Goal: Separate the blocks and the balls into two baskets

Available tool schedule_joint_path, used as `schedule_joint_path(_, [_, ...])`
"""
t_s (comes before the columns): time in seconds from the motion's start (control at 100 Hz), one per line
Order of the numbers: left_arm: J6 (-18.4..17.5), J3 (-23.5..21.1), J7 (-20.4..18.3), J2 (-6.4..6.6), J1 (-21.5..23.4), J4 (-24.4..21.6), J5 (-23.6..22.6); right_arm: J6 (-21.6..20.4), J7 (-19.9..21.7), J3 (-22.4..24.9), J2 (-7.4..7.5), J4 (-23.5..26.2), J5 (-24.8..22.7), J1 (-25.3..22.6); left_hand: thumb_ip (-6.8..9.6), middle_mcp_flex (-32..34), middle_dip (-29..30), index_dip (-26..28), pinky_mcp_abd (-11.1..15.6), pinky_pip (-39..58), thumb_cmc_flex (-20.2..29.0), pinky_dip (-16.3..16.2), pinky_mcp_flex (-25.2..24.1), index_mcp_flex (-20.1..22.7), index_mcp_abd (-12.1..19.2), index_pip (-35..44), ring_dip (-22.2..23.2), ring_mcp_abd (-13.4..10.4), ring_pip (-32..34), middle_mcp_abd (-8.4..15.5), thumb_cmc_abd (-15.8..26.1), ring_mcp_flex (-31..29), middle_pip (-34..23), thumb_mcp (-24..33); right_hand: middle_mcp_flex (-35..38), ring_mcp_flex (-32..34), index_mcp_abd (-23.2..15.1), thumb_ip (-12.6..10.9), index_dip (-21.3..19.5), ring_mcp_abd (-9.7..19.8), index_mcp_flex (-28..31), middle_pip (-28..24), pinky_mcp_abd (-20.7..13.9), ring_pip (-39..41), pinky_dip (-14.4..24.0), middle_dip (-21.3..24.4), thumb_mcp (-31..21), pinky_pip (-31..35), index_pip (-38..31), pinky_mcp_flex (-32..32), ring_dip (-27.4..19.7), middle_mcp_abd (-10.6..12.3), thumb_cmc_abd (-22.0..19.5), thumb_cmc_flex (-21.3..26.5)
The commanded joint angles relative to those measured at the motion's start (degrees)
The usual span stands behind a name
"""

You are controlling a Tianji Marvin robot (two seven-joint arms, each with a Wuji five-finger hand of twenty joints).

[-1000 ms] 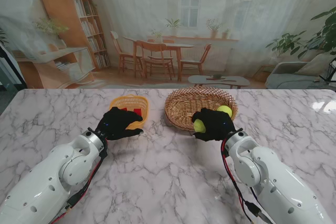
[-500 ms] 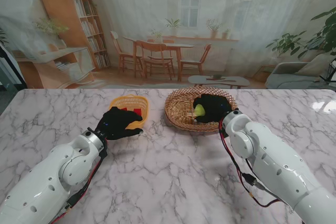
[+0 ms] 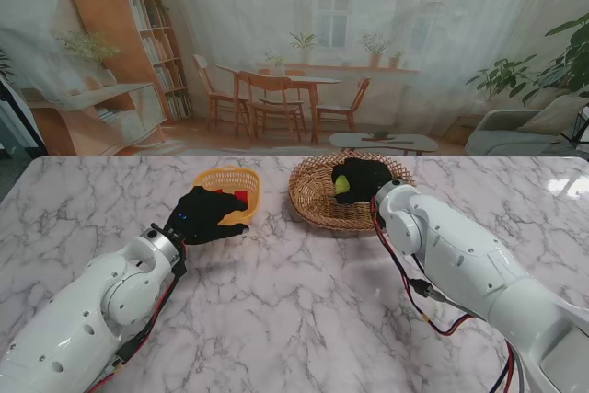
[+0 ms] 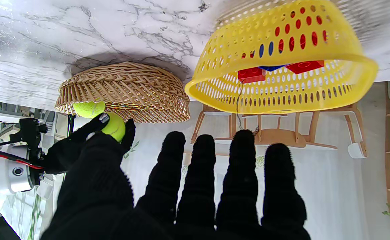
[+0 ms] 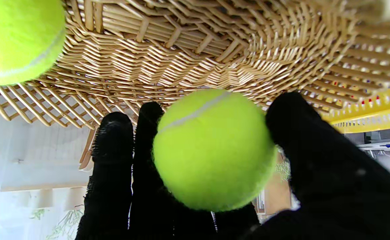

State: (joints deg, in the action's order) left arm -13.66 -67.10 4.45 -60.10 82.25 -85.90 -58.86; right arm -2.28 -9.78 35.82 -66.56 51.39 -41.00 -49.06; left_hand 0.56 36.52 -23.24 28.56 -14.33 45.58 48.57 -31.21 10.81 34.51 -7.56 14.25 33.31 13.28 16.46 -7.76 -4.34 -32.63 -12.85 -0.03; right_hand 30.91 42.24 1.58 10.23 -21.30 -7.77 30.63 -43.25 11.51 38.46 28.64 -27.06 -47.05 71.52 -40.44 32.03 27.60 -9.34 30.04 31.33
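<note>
My right hand (image 3: 362, 179) hangs over the wicker basket (image 3: 317, 202) with a tennis ball (image 3: 341, 185) held between thumb and fingers. The right wrist view shows that ball (image 5: 213, 150) in the hand and a second ball (image 5: 18, 40) lying in the wicker basket (image 5: 215, 56). My left hand (image 3: 207, 214) hovers beside the near edge of the yellow basket (image 3: 223, 179), fingers spread, holding nothing. Red blocks (image 4: 252, 74) and a blue block (image 4: 271, 68) lie in the yellow basket (image 4: 281, 96).
The two baskets stand side by side at the middle of the marble table (image 3: 294, 319), yellow on the left, wicker on the right. A printed room backdrop (image 3: 294, 52) closes off the far edge.
My right hand has carried the ball from the near side of the wicker basket to over its inside. The left hand has stayed put.
</note>
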Motion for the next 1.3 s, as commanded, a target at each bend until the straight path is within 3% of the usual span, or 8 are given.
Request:
schedule_joint_path(0.0, [-0.07,0.05,-0.67,-0.06,0.11,0.15,0.02,-0.07,-0.54,-0.19,-1.0,-0.77,0.41,0.91,-0.6,1.3,-0.58,0.15,0.47,1.03,0.12,-0.28,-0.56,0.85,-0.53,0.61,0.21,0.79,1.28,-0.37,2.2,0.35,-0.12,-1.19,-2.85,-3.54,-1.58,-4.65,-3.2,0.77,-0.83,2.11,1.89,-4.61,-1.96,2.39,-2.36,-2.34,1.94,-3.57,-2.76,0.41,-6.79,0.77])
schedule_joint_path(0.25, [-0.17,-0.2,-0.52,-0.07,0.25,0.13,0.05,1.14,-1.37,-2.23,-2.17,-3.07,1.94,2.3,-0.6,1.3,-0.59,0.15,0.49,1.05,0.12,-0.28,-0.55,0.82,-0.58,0.61,0.21,0.75,1.26,-0.36,2.23,0.42,-0.13,-1.18,-9.9,-11.31,1.1,-5.11,-2.33,-1.45,-9.35,6.99,6.62,-13.53,-5.99,7.76,3.34,-7.18,8.54,-13.62,-8.08,-0.9,-10.29,-4.73])
schedule_joint_path(0.38, [-0.18,-0.21,-0.53,-0.07,0.25,0.13,0.04,1.86,-0.04,-1.69,-1.9,-2.23,2.31,1.69,-0.6,1.27,-0.58,0.16,0.46,1.06,0.12,-0.27,-0.53,0.91,-0.54,0.64,0.21,0.71,1.29,-0.33,2.24,0.35,-0.11,-1.17,-11.55,-13.29,1.63,-5.31,-1.97,-1.76,-11.01,8.22,7.94,-15.39,-6.99,8.64,6.58,-8.38,10.32,-16.45,-9.16,-1.13,-11.11,-10.99])
schedule_joint_path(0.57, [-0.18,-0.21,-0.52,-0.07,0.25,0.13,0.04,1.28,-0.05,0.85,-0.98,0.37,1.12,-0.18,-0.61,1.29,-0.58,0.15,0.39,1.03,0.06,-0.26,-0.59,0.83,-0.46,0.61,0.21,0.75,1.28,-0.33,2.22,0.36,-0.11,-1.21,-11.45,-13.73,1.28,-5.74,-2.28,-1.64,-10.46,8.01,8.05,-15.72,-7.19,8.73,9.28,-8.67,11.24,-17.92,-9.27,-0.84,-11.63,-12.47])
schedule_joint_path(0.77, [-0.21,-0.26,-0.26,-0.1,0.24,0.17,0.01,-0.38,2.55,9.27,1.28,10.63,-1.89,-5.85,-0.6,1.23,-0.58,0.16,0.42,1.09,0.09,-0.29,-0.55,0.82,-0.54,0.63,0.22,0.73,1.28,-0.36,2.28,0.39,-0.09,-1.18,-9.84,-13.84,0.29,-6.26,-3.11,-1.55,-8.73,8.49,7.41,-16.39,-6.9,9.01,12.46,-9.46,12.7,-20.03,-9.23,-0.26,-12.91,-12.66])
schedule_joint_path(0.88, [-0.38,-0.44,-0.19,-0.2,0.32,0.2,0.6,-1.77,5.13,14.73,2.4,18.73,-3.24,-10.47,-0.59,1.28,-0.6,0.16,0.38,1.04,0.17,-0.24,-0.4,0.89,-0.7,0.66,0.23,0.89,1.31,-0.43,2.23,0.37,-0.14,-1.16,-7.53,-12.6,0.28,-6.63,-3.36,-1.43,-8.39,10.14,7.49,-17.35,-6.74,9.16,15.27,-10.51,14.61,-20.82,-9.18,0.42,-14.12,-12.74])
schedule_joint_path(1.13, [-2.58,-1.86,0.5,-0.58,1.6,-0.95,2.88,-3.32,8.57,22.36,3.25,33.63,-2.03,-21.54,-0.6,1.28,-0.61,0.14,0.39,0.95,0.22,-0.1,-0.32,0.92,-0.59,0.66,0.24,0.91,1.36,-0.4,2.24,0.31,-0.16,-1.17,-3.18,-10.57,-0.7,-7.16,-4.06,-2.66,-3.86,15.19,7.83,-20.43,-6.23,9.35,21.14,-11.86,17.56,-20.63,-9.09,-0.23,-16.93,-10.97])
schedule_joint_path(1.29, [-4.83,-4.05,1.58,-1.01,3.98,-3.24,4.81,-5.42,7.54,24.4,3.03,37.63,0.38,-26.7,-0.6,1.19,-0.62,0.07,0.17,0.92,0.3,-0.02,-0.24,0.62,-0.86,0.49,0.19,0.92,1.27,-0.48,2.29,0.5,-0.18,-1.15,-2.61,-10.11,-0.96,-7.23,-4.28,-3.04,-3.22,16.44,7.12,-21.23,-6.34,9.25,23.31,-12.22,18.41,-20.08,-9.25,-0.3,-18.54,-10.85])
